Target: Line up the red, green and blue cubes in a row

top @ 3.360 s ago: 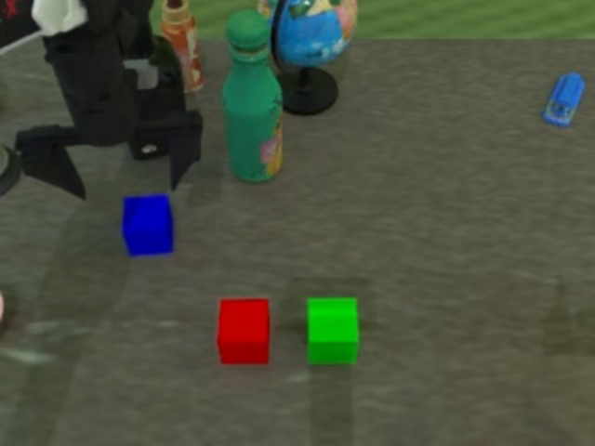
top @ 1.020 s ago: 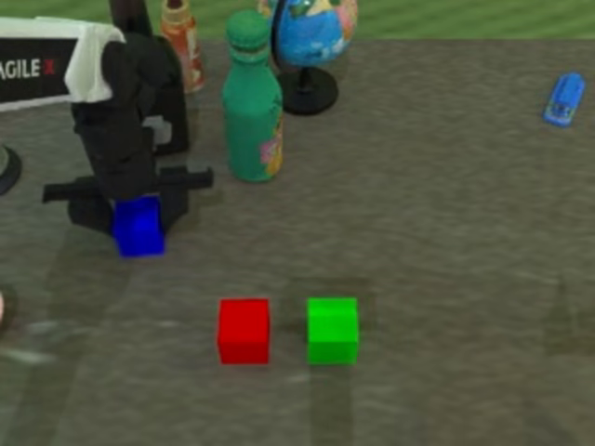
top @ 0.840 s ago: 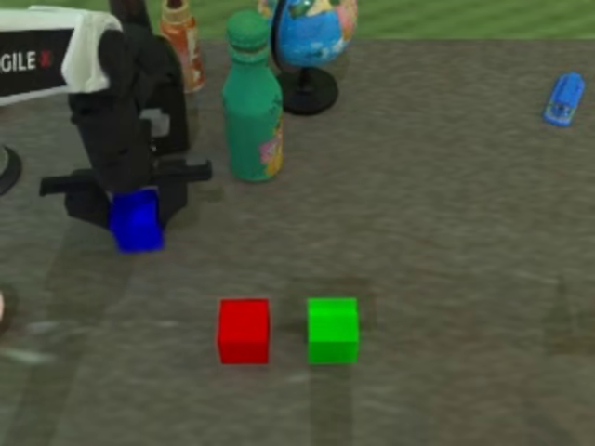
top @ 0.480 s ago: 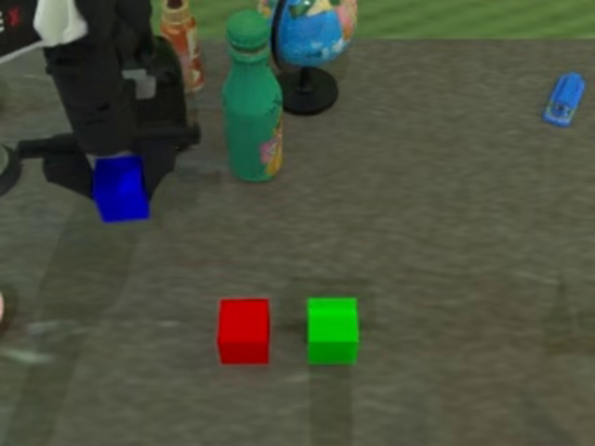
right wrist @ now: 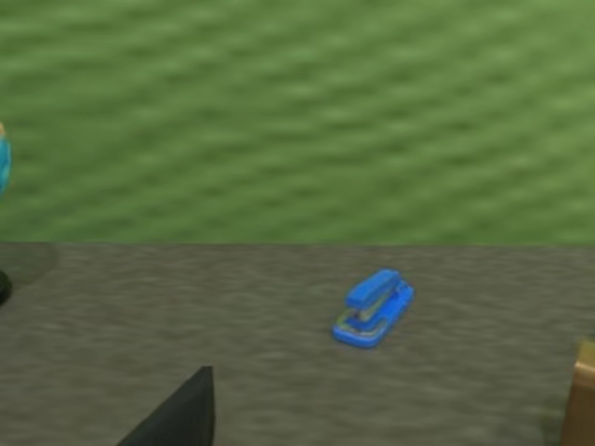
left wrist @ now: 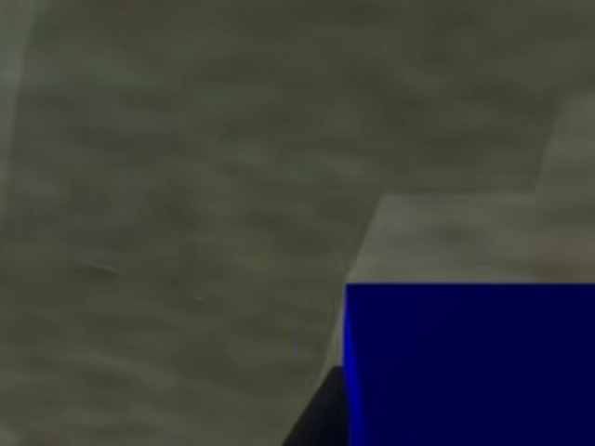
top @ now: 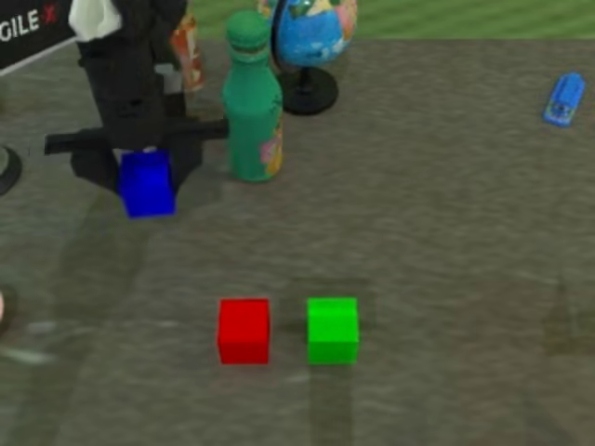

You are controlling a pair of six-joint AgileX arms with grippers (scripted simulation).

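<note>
red cube (top: 244, 330) and green cube (top: 333, 329) sit side by side near the front of the grey tabletop (top: 446, 242), close but apart, red on the left. farther back on the left, the left hand (top: 139, 172) pinches the blue cube (top: 147, 183) between its black fingers (top: 191, 153), above the surface. just right of it stands a teal bottle (top: 252, 102), with a globe (top: 309, 37) behind. a blue stapler (top: 563, 99) lies far right. right hand: not seen.

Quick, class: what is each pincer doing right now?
Left pincer: shut on the blue cube, at the table's left.
Right pincer: out of the top view; its state cannot be told.
</note>
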